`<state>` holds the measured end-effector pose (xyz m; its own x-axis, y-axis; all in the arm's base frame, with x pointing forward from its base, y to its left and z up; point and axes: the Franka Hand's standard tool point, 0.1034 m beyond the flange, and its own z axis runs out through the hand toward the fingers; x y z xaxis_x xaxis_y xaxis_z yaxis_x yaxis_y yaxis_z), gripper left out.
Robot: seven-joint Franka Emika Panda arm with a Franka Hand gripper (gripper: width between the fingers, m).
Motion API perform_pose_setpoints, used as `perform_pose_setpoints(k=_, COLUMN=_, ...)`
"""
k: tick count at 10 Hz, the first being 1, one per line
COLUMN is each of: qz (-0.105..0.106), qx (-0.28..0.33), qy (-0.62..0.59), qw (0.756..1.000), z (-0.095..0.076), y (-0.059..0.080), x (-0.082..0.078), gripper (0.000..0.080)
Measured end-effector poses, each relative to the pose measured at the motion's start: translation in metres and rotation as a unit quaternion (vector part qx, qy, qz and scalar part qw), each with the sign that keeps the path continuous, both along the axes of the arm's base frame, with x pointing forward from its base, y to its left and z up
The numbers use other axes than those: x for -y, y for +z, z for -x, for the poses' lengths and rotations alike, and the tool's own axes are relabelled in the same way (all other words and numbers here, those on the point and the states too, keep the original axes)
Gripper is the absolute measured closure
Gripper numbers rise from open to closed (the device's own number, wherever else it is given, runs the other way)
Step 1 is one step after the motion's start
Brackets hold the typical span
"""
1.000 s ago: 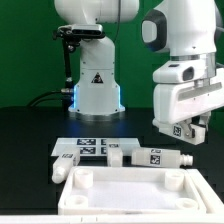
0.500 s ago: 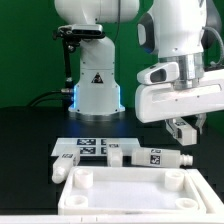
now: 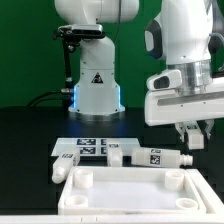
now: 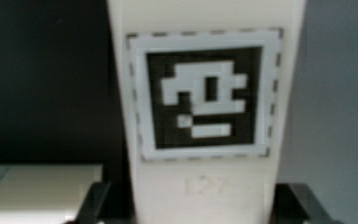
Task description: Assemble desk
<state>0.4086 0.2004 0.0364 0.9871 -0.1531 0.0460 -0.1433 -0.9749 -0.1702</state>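
PANDA AT WORK: The arm (image 3: 185, 60) reaches down at the exterior view's right with its wrist turned. Its gripper (image 3: 191, 136) points at the black table (image 3: 30, 130) and is clamped on a white held leg (image 4: 202, 60). The wrist view shows that tagged bar standing between two dark fingers (image 4: 91, 202).

The tabletop (image 3: 125, 190) lies at the front with its sockets up. A tagged leg (image 3: 150, 156) lies just behind its far rim, and a slanted leg (image 3: 64, 166) sits by its corner at the exterior view's left. The marker board (image 3: 85, 145) lies behind them.

The gripper hangs clear above the tagged leg's end, with bare table towards the exterior view's right.

A second ago the hand was higher and about as far right, and the held leg's tag faced the exterior camera. Now that tag is turned away.
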Motion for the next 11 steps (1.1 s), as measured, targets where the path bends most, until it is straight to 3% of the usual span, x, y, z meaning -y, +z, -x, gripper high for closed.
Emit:
perform_pose_setpoints(k=2, qz=0.002, qx=-0.005, qy=0.005, qw=1.0, z=0.009, y=-0.013, x=-0.005, gripper=0.0514)
perform_pose_setpoints(k=6, qz=0.003, qx=-0.007, qy=0.01, qw=1.0, z=0.01, y=-0.015, x=-0.003, gripper=0.0497)
perform_pose_setpoints(k=8, qz=0.004, qx=-0.037, qy=0.002, qw=0.999, z=0.009, y=-0.008, x=0.011, gripper=0.0212)
perform_pose_setpoints(k=10, qz=0.004, qx=-0.075, qy=0.008, qw=0.997, z=0.01, y=0.009, x=0.012, gripper=0.0155)
perform_pose_setpoints(k=11, qz=0.004, qx=-0.075, qy=0.008, qw=0.997, z=0.01, y=0.009, x=0.012, gripper=0.0155)
